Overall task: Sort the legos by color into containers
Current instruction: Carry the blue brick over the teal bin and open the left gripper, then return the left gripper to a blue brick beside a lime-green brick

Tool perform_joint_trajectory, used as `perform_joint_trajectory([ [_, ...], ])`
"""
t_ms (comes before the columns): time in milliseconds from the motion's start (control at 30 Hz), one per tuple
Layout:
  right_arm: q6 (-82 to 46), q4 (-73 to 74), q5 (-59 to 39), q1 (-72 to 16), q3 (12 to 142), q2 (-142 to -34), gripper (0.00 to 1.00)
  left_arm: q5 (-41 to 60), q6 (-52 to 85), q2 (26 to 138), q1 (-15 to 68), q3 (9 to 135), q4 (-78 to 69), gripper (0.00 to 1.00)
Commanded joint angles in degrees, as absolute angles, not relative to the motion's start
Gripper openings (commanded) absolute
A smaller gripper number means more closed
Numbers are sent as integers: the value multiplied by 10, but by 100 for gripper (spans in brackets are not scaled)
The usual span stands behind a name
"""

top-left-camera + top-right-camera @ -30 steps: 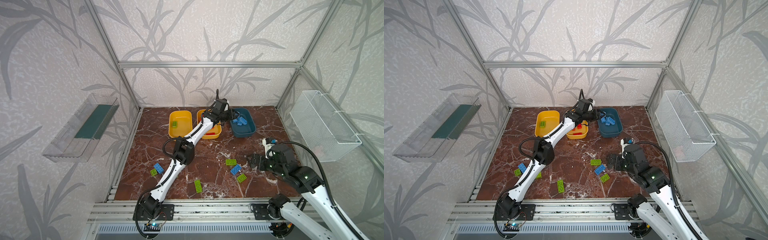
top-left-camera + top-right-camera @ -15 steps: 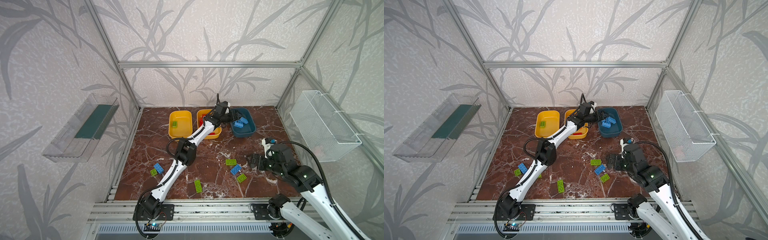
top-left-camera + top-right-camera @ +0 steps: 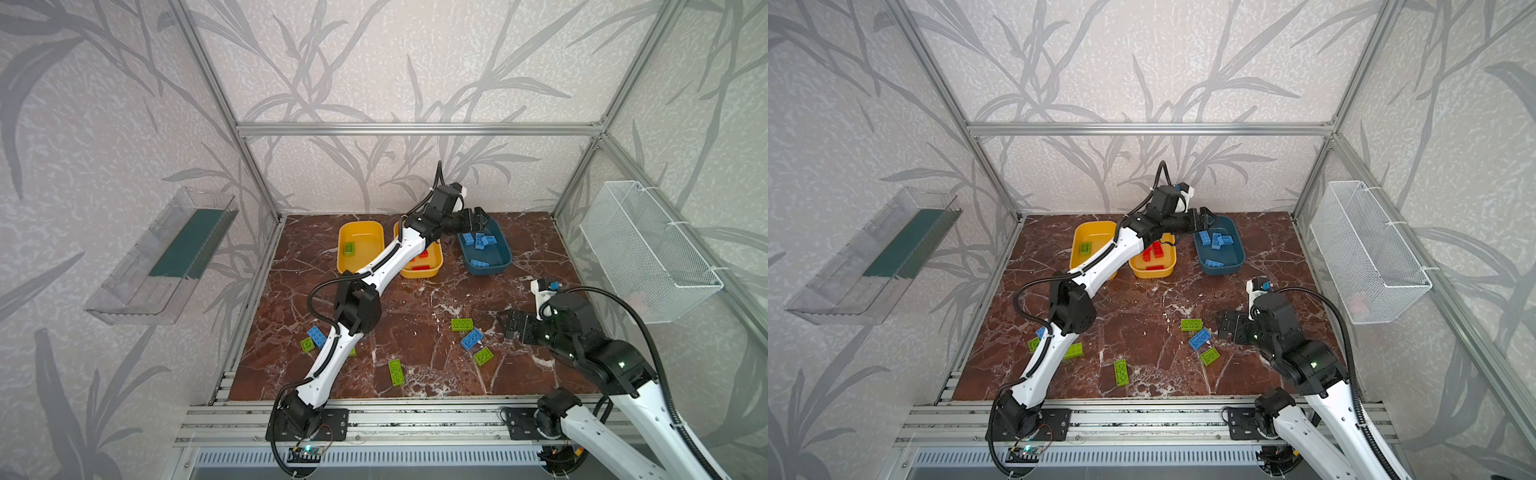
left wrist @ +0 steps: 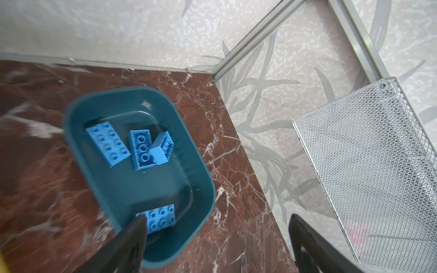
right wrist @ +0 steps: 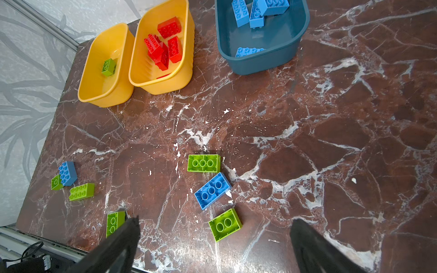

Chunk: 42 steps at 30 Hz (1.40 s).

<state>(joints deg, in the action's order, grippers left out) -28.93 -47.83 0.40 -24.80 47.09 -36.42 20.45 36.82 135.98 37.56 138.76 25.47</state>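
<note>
Sitting just ahead of the right claw [image 3: 503,326] — spread, empty — the blue brick [image 3: 471,338] lies diagonal; left claw [image 3: 480,218], spread too, hangs over the far teal tub [image 3: 488,268].

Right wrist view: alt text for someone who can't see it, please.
Open right gripper above a marble table strewn with green legos and blue legos. Beyond, one yellow tub holds a green lego, another red legos, a teal tub blue ones.
</note>
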Motion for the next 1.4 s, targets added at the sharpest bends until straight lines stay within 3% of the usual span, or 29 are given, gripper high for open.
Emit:
perform_joint_trajectory([
  [0,-290,-467,-18,-248,460,-358,99,80,320,1234,372,1245,355,92],
  [133,-294,-443,-41,-250,435,-356,99,-18,362,1034,356,939,315,93],
  [333,-291,-404,-66,-255,417,-376,99,-127,486,782,320,613,351,93],
  [600,-294,-352,-89,-279,415,-420,99,-162,563,561,213,409,442,93],
  [867,-302,-341,-82,-301,410,-429,99,-89,541,558,94,329,402,87],
  [1133,-305,-342,-71,-302,387,-417,99,-51,544,595,83,332,381,78],
  [1367,-299,-321,-81,-302,382,-443,99,-21,560,620,84,310,358,76],
])
